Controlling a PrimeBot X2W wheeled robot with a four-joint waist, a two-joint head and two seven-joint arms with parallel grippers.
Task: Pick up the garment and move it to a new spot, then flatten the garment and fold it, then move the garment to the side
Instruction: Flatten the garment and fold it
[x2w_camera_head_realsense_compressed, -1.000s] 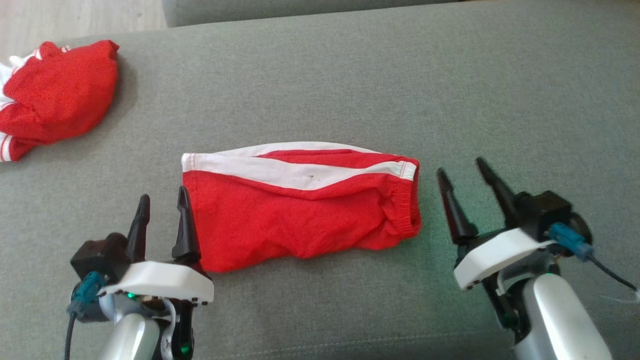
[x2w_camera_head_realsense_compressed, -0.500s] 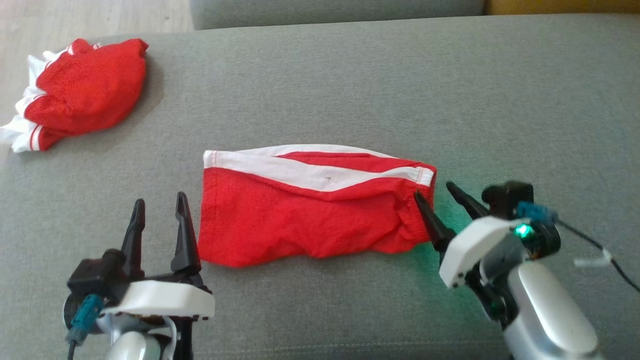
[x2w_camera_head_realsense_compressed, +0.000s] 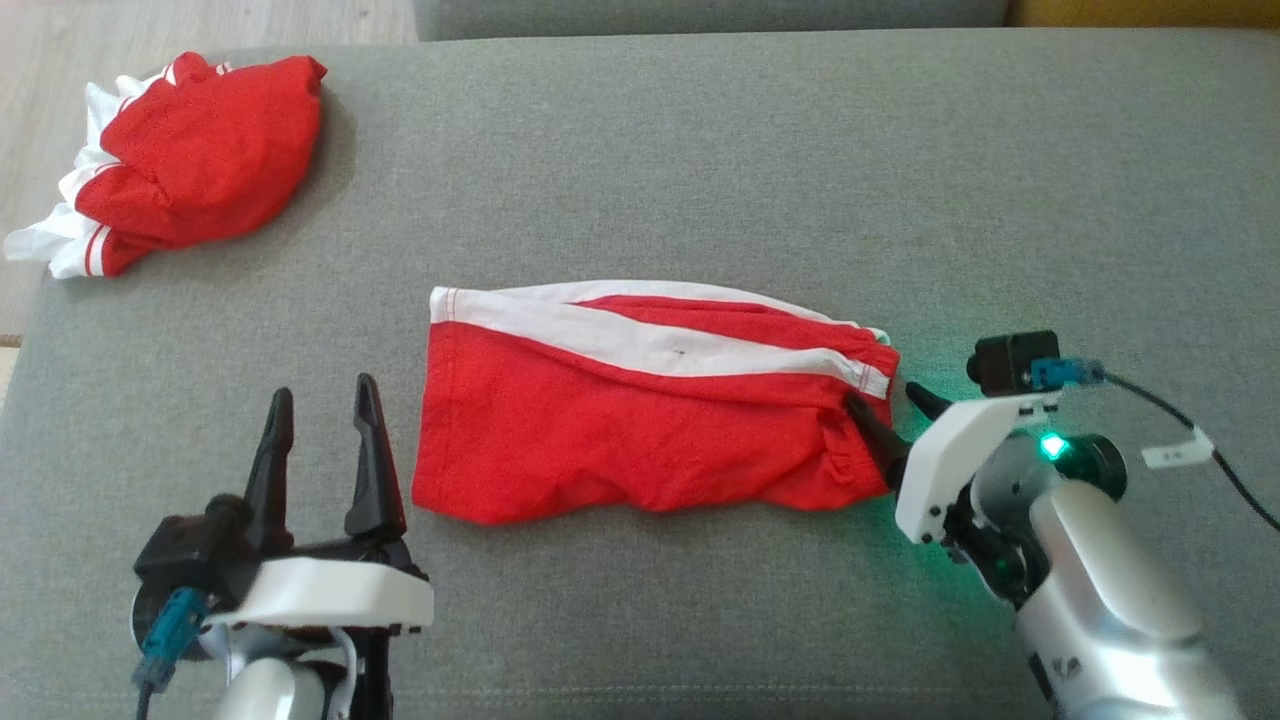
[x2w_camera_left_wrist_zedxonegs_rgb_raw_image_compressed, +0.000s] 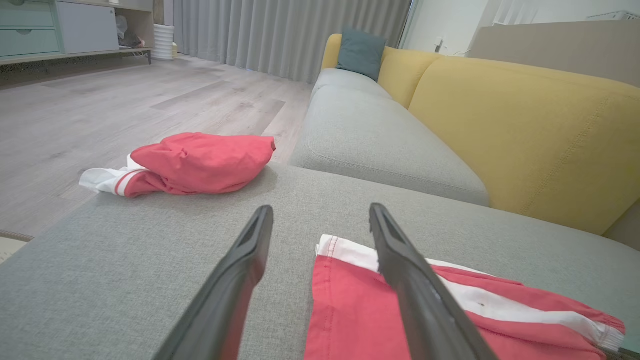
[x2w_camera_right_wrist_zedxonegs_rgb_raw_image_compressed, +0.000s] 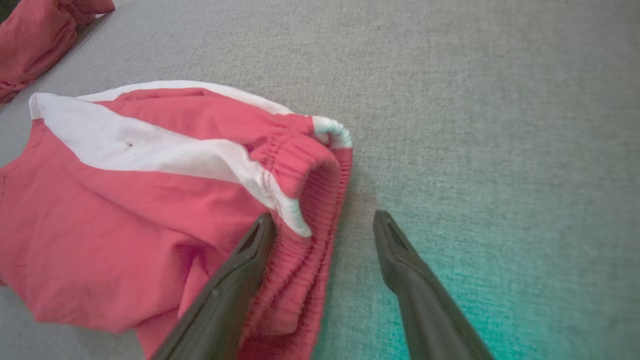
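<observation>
Looks like the last step: grasping the folded garment (x2w_camera_head_realsense_compressed: 640, 430) to shift it aside. Straddles the waistband with the right gripper (x2w_camera_head_realsense_compressed: 885, 398), spread wide, empty. Holds the left gripper (x2w_camera_head_realsense_compressed: 323, 390) released, hem just beside its right finger. Calls next for pinching all layers together.

My head camera looked steeply down on the grey sofa seat (x2w_camera_head_realsense_compressed: 700, 150), with the red shorts (x2w_camera_head_realsense_compressed: 620, 440) mid-frame. My left wrist camera sat low over that seat, facing along it toward the yellow backrest (x2w_camera_left_wrist_zedxonegs_rgb_raw_image_compressed: 525, 140) and the wood floor (x2w_camera_left_wrist_zedxonegs_rgb_raw_image_compressed: 125, 100). My right wrist camera peered down from close on the elastic waistband (x2w_camera_right_wrist_zedxonegs_rgb_raw_image_compressed: 300, 160). All three shared the shorts and the crumpled red garment (x2w_camera_head_realsense_compressed: 200, 160) beyond.
</observation>
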